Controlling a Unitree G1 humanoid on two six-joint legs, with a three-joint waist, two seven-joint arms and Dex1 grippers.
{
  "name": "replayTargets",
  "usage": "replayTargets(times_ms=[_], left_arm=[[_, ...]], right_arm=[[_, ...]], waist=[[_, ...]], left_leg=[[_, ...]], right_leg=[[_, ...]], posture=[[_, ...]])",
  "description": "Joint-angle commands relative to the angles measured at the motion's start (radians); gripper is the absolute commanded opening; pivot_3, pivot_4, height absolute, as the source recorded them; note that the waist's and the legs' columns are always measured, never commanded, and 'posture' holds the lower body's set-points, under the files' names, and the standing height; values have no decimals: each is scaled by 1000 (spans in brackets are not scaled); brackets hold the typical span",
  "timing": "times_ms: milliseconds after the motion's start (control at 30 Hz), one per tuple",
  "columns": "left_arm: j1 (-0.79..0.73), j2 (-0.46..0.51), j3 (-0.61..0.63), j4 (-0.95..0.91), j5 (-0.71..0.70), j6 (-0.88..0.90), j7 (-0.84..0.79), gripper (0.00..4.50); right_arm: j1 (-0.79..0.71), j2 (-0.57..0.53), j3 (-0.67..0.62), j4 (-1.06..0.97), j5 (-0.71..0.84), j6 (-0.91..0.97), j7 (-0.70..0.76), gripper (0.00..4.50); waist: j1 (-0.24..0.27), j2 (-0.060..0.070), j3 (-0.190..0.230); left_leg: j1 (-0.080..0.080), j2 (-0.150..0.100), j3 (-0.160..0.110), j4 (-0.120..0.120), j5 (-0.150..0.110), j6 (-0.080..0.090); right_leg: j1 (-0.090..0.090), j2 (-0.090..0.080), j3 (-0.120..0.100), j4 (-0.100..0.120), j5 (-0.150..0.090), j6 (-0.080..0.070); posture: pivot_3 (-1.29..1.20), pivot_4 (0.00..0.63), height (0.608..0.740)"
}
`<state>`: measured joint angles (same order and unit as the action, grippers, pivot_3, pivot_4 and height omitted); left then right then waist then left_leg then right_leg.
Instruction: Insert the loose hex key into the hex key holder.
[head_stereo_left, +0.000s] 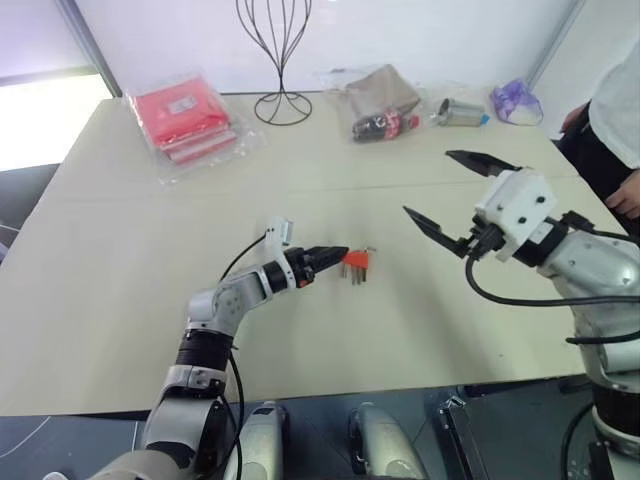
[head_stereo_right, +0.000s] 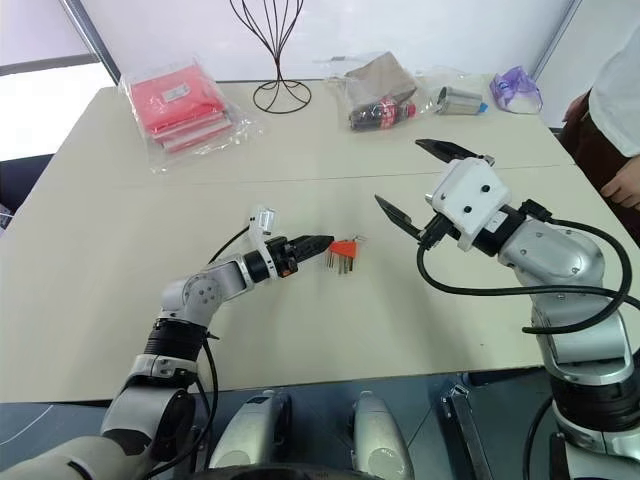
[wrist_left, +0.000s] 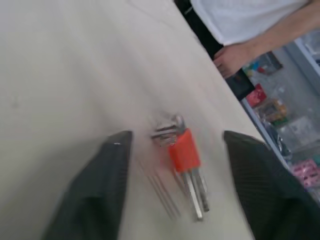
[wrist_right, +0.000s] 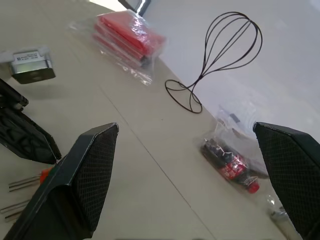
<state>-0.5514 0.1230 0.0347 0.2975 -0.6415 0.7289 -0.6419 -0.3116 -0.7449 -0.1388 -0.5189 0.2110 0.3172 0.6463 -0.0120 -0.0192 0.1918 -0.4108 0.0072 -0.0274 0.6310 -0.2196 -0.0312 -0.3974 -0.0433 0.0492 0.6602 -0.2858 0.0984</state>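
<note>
A pale beige table (head_stereo_left: 120, 290) fills the foreground, with a faint seam running across its top. Behind its far edge stands a plain white wall (head_stereo_left: 400, 40). A grey post (head_stereo_left: 88, 45) leans at the far left corner, beside a bright window area (head_stereo_left: 40, 120). The floor under the near edge is dark.

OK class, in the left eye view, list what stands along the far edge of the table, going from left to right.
red packets in clear plastic → black wire stand → bagged cola bottle → small grey can → purple bag.
</note>
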Motion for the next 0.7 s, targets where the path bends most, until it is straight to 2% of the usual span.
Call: replayTargets(times_ms=[33,133,233,333,467,567,700], left_arm=[[29,77,32,-28,32,-1,2,4466],[52,166,22,-130,34,7,-48,4466],[71,284,6,-260,26,16,-124,4466],[81,361,10,-350,0,39,-173,4466],[88,466,20,-477,-28,56,-247,4466],[100,587,48,-599,-72,73,-336,4466],[116,652,64,-651,-90,70,-363,4466]], right_arm=[[-24,-8,-9,1,-2,-29,9,4500],[-31,-34,-23,11,32,1,50,4500],[0,-106,-46,30,71,25,144,4500],[27,-168,-60,45,101,41,219,4500],[60,-245,-66,61,129,64,315,4500],[97,-328,-65,79,142,80,411,4500],[98,-349,-64,94,146,69,434,4500]], waist=[[-6,0,0],[-17,0,0],[-7,1,0],[5,1,0],[2,1,0],[0,1,1],[0,1,1]], left_leg=[[3,0,0,0,0,0],[4,3,0,-1,0,0],[2,5,0,-2,0,0],[1,4,0,-2,0,0],[-1,3,1,-2,-1,1],[-1,3,2,-2,-2,2],[-1,5,2,-3,-2,3]], right_leg=[[3,0,0,0,0,0],[2,3,1,0,0,-1],[0,3,0,0,0,-1],[1,0,-1,-3,0,-1],[4,-3,-1,-12,-1,-1],[3,-4,0,-13,-2,-4],[3,-4,0,-13,-2,-4]], posture=[[0,150,740],[0,150,740],[0,150,740],[0,150,740],[0,150,740],[0,150,740],[0,150,740]])
